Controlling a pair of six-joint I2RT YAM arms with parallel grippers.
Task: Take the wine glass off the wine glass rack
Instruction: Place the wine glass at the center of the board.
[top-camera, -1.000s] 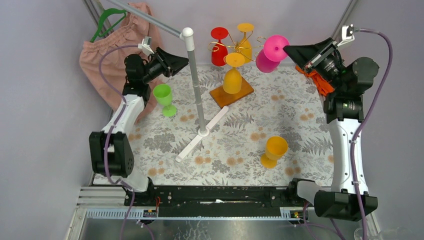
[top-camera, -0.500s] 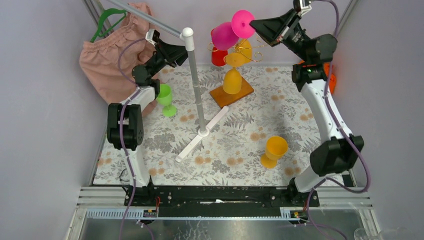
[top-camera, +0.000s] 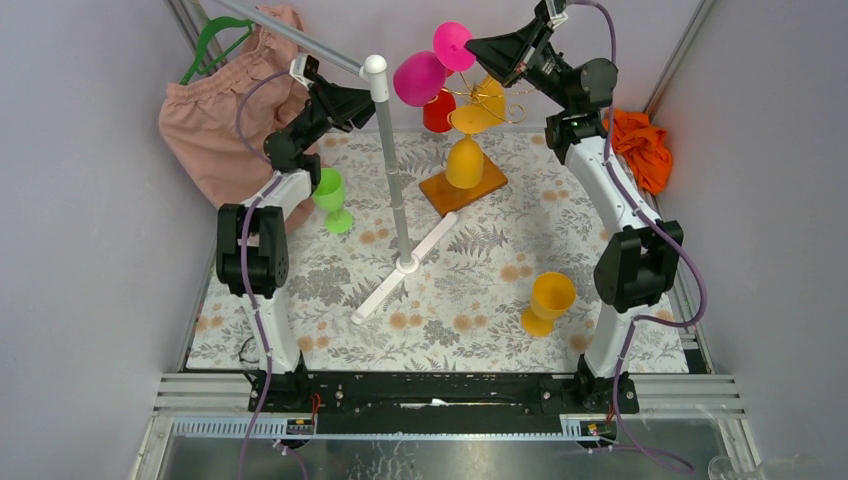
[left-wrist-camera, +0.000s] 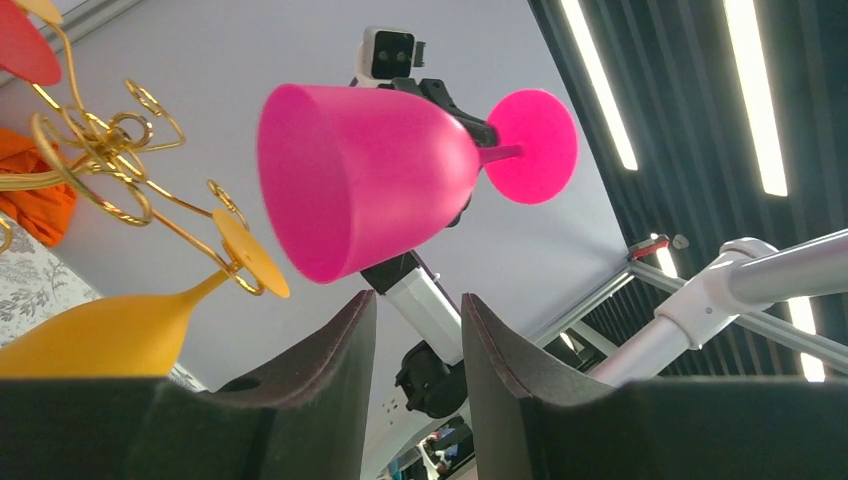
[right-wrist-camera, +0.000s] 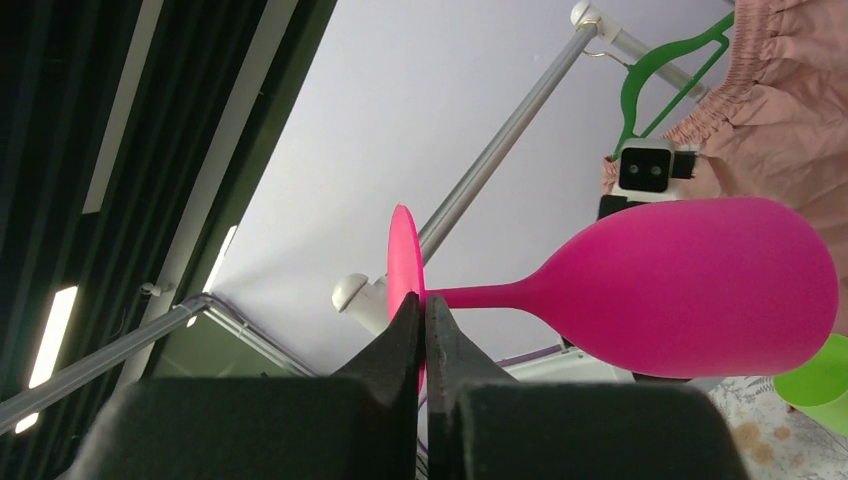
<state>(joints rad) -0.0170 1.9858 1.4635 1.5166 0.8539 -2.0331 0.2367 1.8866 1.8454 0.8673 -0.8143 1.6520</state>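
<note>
A pink wine glass (top-camera: 420, 78) hangs in the air on its side, above and left of the wine glass rack (top-camera: 463, 186), whose gold wire arms (left-wrist-camera: 100, 150) rise from a wooden base. My right gripper (top-camera: 472, 48) is shut on the glass's round foot (right-wrist-camera: 402, 260), bowl (right-wrist-camera: 690, 285) pointing away from it. On the rack hang a yellow glass (top-camera: 465, 160), a red one (top-camera: 438, 112) and a second yellow one (top-camera: 490, 95). My left gripper (top-camera: 372, 108) is raised beside the white pole, open and empty (left-wrist-camera: 418, 297), just below the pink bowl (left-wrist-camera: 370, 190).
A tall white-and-grey pole stand (top-camera: 390, 160) with a cross foot (top-camera: 405, 265) stands mid-table. A green glass (top-camera: 330, 195) stands at the left, an orange-yellow glass (top-camera: 548, 300) front right. A pink garment (top-camera: 225, 110) hangs back left; an orange cloth (top-camera: 640, 148) lies back right.
My right arm has swung up and to the left with the pink glass, from right of the rack to above its left side. My left arm rose.
</note>
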